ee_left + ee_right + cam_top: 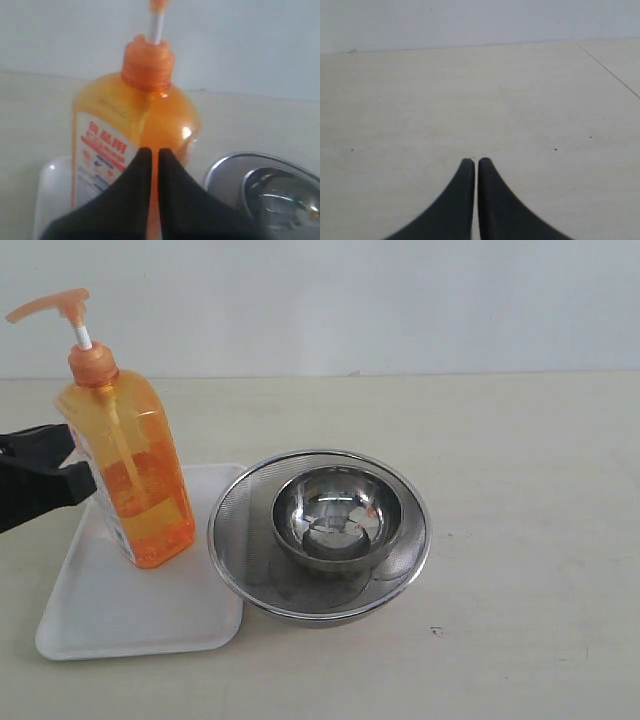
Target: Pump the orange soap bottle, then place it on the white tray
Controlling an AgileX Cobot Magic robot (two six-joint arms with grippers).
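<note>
The tall translucent orange plastic soap bottle (130, 480) is standing on the flat white plastic tray (130, 615). It is probably stiff, slick and top-heavy, best held across its flat sides. Both black grippers are closed and empty, the left gripper (151, 150) at the tray's edge, the right gripper (471, 160) off it. The red-and-white label (100, 155) is showing small print too blurred to read.

orange soap bottle (135, 480): translucent glossy plastic | white tray (110, 610): smooth plastic, soft sheen | strainer (240, 530): fine steel mesh, shiny rim | inner bowl (335, 520): mirror-polished metal | tabletop (520, 490): pale, matt | fingers (130, 200): matt black
</note>
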